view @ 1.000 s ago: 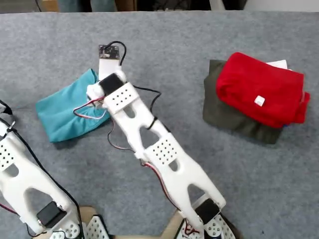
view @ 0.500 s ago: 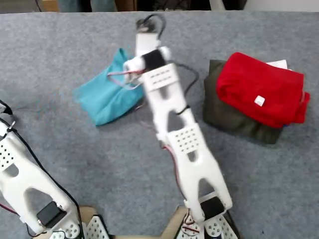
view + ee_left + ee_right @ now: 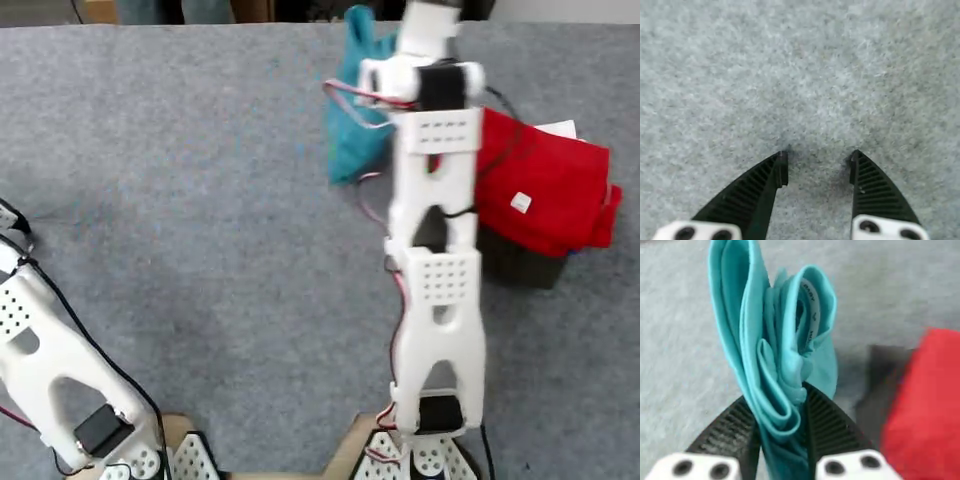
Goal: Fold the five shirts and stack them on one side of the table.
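A folded teal shirt (image 3: 355,110) hangs lifted off the table near its far edge, pinched in my right gripper (image 3: 781,407), which is shut on its folds. The right arm (image 3: 435,250) stretches up the middle of the high view. Just right of the teal shirt lies a stack: a folded red shirt (image 3: 545,180) on top of a dark olive one (image 3: 520,265), with a white edge (image 3: 560,128) peeking out behind. The red shirt (image 3: 925,410) shows beside the teal shirt (image 3: 775,340) in the right wrist view. My left gripper (image 3: 818,167) is open just above bare carpet.
Grey carpet-like cloth (image 3: 180,220) covers the table. The left arm (image 3: 50,370) rests at the near left corner. Loose cables (image 3: 355,100) trail from the right wrist.
The right arm has swung from the left-centre toward the far right, carrying the teal shirt off the table to beside the red stack. The left arm has stayed put.
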